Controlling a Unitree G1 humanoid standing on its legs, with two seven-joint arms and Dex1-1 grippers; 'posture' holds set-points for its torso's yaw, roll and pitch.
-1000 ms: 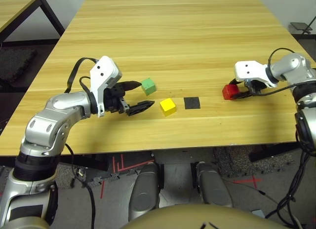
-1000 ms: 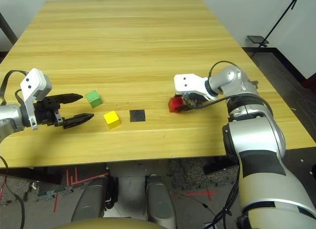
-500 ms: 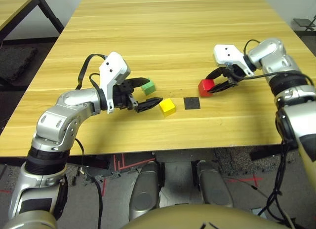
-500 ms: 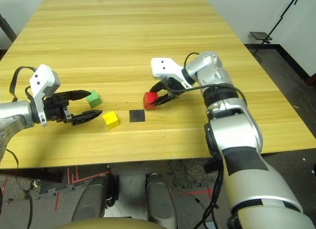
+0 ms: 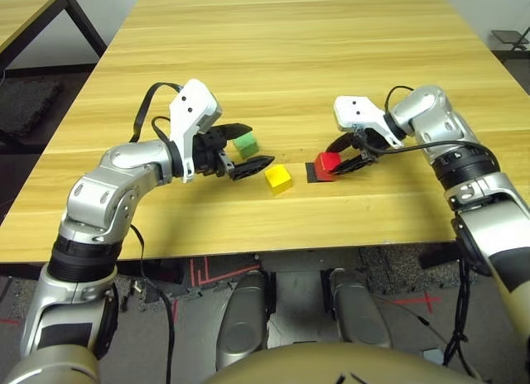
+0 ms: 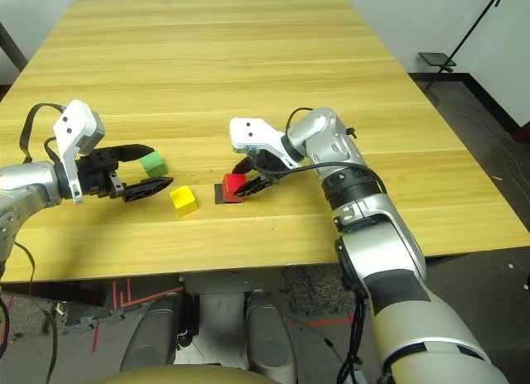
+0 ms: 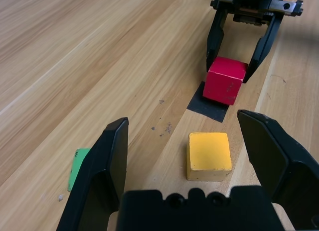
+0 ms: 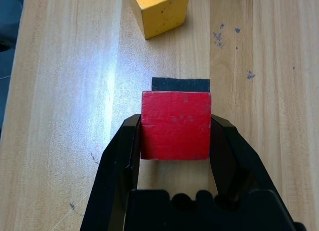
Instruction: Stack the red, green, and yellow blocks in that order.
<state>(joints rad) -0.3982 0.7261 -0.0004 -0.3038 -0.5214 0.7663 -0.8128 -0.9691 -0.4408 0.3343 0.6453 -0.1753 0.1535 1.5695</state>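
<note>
The robot's right arm (image 5: 464, 165) reaches inward over the wooden bench (image 5: 273, 78), its fingers (image 8: 175, 136) clamped on the red block (image 5: 327, 165) at the black square patch (image 5: 311, 172). The left arm (image 5: 124, 185) extends toward the green block (image 5: 246, 145) and yellow block (image 5: 278, 179), its fingers (image 7: 182, 151) spread wide and empty. Since the earlier frame, the red block has moved from the robot's right to the patch.
</note>
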